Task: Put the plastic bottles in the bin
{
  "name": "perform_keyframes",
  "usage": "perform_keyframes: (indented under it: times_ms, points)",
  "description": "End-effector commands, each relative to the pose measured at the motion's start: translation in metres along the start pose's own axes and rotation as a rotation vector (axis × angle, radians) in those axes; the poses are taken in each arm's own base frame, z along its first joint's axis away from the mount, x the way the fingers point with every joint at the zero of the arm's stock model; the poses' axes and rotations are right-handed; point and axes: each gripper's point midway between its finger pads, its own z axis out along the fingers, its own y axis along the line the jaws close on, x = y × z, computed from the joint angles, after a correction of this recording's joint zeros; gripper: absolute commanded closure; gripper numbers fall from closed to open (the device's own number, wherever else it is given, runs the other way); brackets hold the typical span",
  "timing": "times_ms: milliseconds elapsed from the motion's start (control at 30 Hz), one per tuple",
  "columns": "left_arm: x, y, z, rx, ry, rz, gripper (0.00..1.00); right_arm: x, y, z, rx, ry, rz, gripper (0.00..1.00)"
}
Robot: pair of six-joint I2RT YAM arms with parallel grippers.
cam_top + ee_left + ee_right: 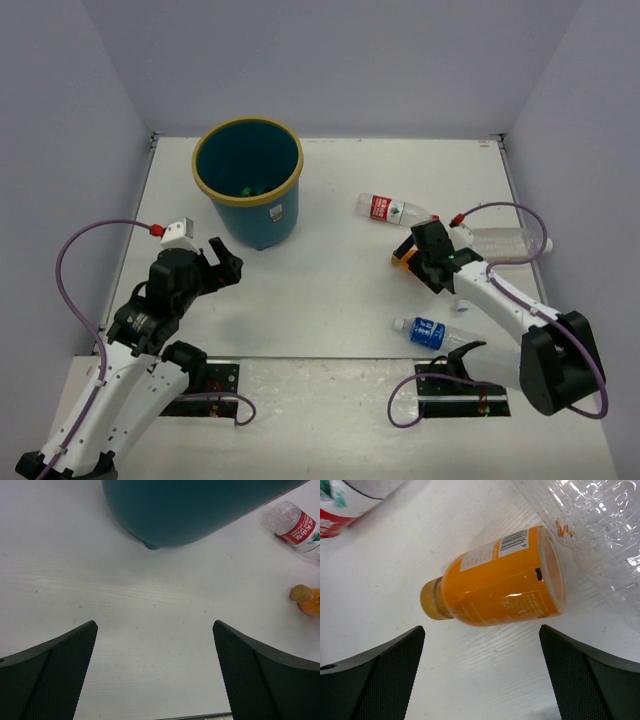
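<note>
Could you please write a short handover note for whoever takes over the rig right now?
Left claw: open, empty, above bare table near the bin.
Right claw: open, poised over the orange bottle, which lies on its side; not gripped yet.
Done: something green shows inside the bin; how many bottles are in there cannot be told.
Left: four bottles lie on the table: the orange one, the red-label bottle, the plain clear bottle and the blue-label bottle.
</note>
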Motion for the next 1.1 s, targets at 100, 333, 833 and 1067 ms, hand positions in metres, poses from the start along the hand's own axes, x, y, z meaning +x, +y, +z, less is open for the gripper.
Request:
perform_keyframes:
  times_ms: [100, 333, 833, 1067]
  points:
    - [-0.002, -0.003, 0.004, 0.009, -0.002, 0.017, 0.0, -0.023, -0.001, -0.012, -0.045, -0.11, 0.227, 0.01]
    - [-0.003, -0.008, 0.002, 0.045, -0.009, 0.026, 0.0, -0.03, -0.004, 0.002, 0.028, -0.136, 0.4, 0.01]
    - [-0.003, -0.014, -0.001, 0.084, -0.01, 0.041, 0.0, -0.021, -0.02, 0.033, 0.17, -0.126, 0.552, 0.21]
    - [-0.008, -0.012, -0.004, 0.082, -0.04, 0.029, 0.0, -0.017, -0.017, 0.038, 0.171, -0.105, 0.5, 0.58]
